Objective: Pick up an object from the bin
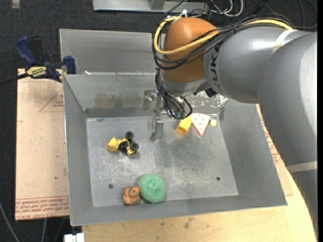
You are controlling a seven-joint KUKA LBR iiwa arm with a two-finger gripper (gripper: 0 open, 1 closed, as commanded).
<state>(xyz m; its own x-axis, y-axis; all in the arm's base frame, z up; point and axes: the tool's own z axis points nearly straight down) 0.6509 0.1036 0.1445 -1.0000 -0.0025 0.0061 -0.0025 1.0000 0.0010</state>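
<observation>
Risk, empty grab: the tool [157,131] hangs over bare floor of the bin [197,170], just above the middle of the frame; closing there would likely catch nothing.
Risk, nudging: the yellow block [183,126] lies just right of the tool, touching a white and red wedge [201,123]. A sideways approach could push both toward the back wall.
Risk, blocked sight: the orange wrist cover and cables hang over that pair, so a grasp there may be hard to judge.
Tool opening: I cannot tell whether it is open or closed.
Tool contents: nothing seen in it, and it appears to touch no object.
Other candidates: a yellow and black toy [122,145] to the left; a green ball [152,188] and an orange-brown lump [131,195], touching, at lower centre.
</observation>
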